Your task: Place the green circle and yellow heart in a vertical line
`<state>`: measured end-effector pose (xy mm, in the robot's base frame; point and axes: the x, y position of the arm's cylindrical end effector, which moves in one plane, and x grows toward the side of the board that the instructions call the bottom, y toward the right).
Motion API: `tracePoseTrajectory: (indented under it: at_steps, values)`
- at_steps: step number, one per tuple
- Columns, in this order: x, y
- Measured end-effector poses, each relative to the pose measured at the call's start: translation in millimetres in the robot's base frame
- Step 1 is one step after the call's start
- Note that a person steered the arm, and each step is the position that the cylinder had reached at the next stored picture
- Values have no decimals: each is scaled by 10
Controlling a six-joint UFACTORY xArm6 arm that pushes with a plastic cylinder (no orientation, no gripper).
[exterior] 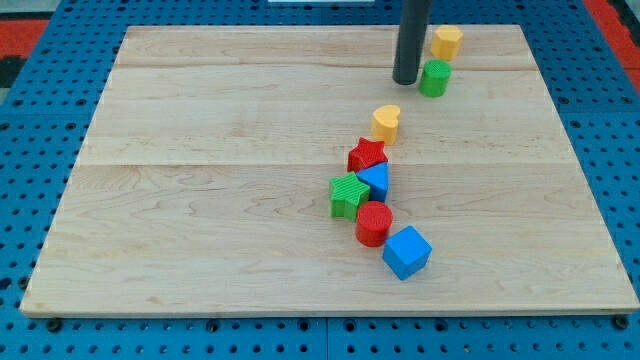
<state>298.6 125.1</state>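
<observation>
Camera view showed a light wooden board (200,200) on a blue pegboard surface (40,120). No containers were anywhere; every block sat loose on the board.

My tip (405,80) stood near the view's top, right of centre, down on the board. The arm had no fingers at all, just the straight dark rod, so nothing was spread or pinched. The green circle (434,77) sat just beside the tip on its right, touching or nearly touching; I could not tell which. A yellow block (446,42), roughly hexagonal, sat just above the green circle toward the view's top, close to it.

The yellow heart (386,122) lay below and slightly left of the tip, apart from it, and down-left of the green circle.

Below the heart a tight cluster ran toward the view's bottom: a red star-like block (366,155), a blue triangle-like block (375,181) against it, a green star (347,194) on their left, a red cylinder (374,222) under those, and a blue cube (406,251) lowest, to the right.
</observation>
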Motion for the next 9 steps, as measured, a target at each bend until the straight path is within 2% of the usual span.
tracePoseTrajectory:
  at_steps: [1, 2, 3, 4, 5, 6, 7, 8, 9]
  values:
    - [-4, 24]
    - [287, -297]
    - [145, -1293]
    - [885, -1463]
    - [930, -1009]
    - [870, -178]
    - [877, -256]
    - [1405, -59]
    - [1294, 278]
